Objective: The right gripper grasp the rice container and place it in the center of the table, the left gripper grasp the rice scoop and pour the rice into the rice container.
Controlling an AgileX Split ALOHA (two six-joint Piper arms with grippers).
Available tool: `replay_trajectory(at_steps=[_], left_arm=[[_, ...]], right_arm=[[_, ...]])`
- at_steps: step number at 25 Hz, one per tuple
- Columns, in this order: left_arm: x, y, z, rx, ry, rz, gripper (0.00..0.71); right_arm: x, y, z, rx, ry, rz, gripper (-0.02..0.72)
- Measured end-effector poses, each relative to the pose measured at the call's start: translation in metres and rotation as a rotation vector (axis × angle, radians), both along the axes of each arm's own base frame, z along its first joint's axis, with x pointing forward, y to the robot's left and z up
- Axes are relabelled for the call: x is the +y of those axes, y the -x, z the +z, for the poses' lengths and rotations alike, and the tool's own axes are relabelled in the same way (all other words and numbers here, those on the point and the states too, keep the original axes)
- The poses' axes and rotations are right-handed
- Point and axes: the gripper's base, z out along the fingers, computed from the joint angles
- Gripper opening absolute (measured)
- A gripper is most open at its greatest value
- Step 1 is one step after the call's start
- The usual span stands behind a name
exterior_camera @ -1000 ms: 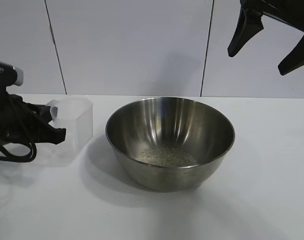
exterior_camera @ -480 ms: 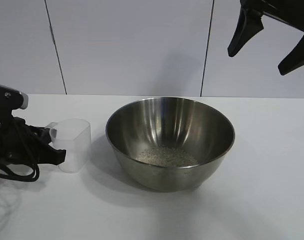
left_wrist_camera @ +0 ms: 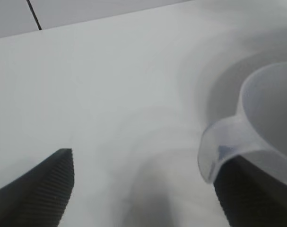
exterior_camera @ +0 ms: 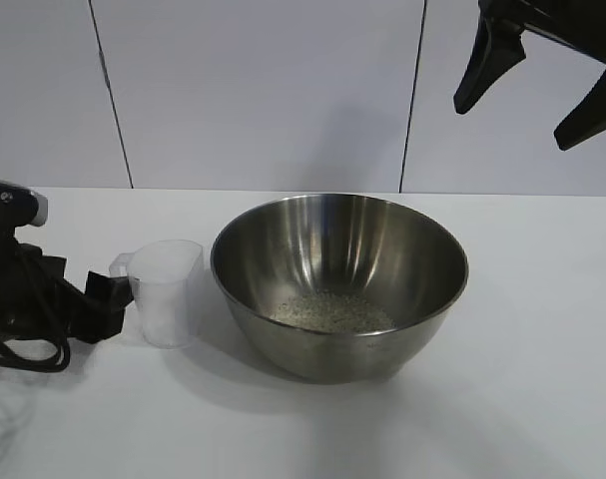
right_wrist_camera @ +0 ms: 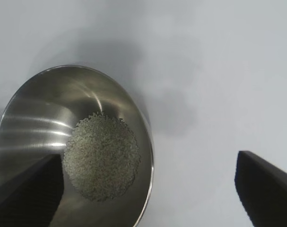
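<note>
The rice container [exterior_camera: 339, 261], a large steel bowl, stands mid-table with the rice [exterior_camera: 332, 311] lying in its bottom. The rice scoop [exterior_camera: 166, 292], a clear plastic cup, stands upright and empty on the table [exterior_camera: 522, 399] just left of the bowl. My left gripper [exterior_camera: 108, 304] is low at the table's left, open, with nothing between its fingers. In the left wrist view the gripper [left_wrist_camera: 143, 189] is spread wide and the scoop's handle lies by one finger. My right gripper [exterior_camera: 532, 95] hangs open high above the bowl's right side; its wrist view [right_wrist_camera: 145, 194] looks down on the bowl [right_wrist_camera: 34, 109] and rice [right_wrist_camera: 101, 156].
A white panelled wall [exterior_camera: 263, 90] stands behind the table. Bare tabletop lies right of the bowl [right_wrist_camera: 219, 94] and in front of it.
The left gripper lowered the scoop from a raised, tilted hold, set it upright on the table nearer the bowl, and opened off it. The right arm has not moved.
</note>
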Motion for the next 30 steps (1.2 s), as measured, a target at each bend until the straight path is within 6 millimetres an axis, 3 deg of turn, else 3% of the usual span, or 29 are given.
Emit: replay_trajectory(at_steps=[4,9,13,17,19,26,30], left_arm=[[0.006,0.018,0.005,0.03,-0.01,0.0,0.611],[0.013,0.034,0.047,-0.069,0.039,0.024,0.613],[0.016,0.041,0.077,-0.02,0.052,0.04,0.613],[0.011,0.031,0.107,0.254,0.06,0.085,0.613],[0.008,0.02,0.132,0.349,0.045,0.111,0.613],[-0.006,-0.01,0.228,0.468,0.019,0.073,0.613],[-0.024,-0.019,0.26,0.575,0.101,-0.03,0.613]], right_arm=[[0.0,0.0,0.0,0.0,0.002,0.001,0.683],[0.0,0.0,0.0,0.0,0.004,0.001,0.683],[0.0,0.0,0.0,0.0,0.004,0.001,0.683],[0.0,0.0,0.0,0.0,0.004,0.001,0.683],[0.0,0.0,0.0,0.0,0.004,0.001,0.683],[0.0,0.0,0.0,0.0,0.004,0.001,0.683],[0.0,0.0,0.0,-0.001,0.005,0.004,0.683]])
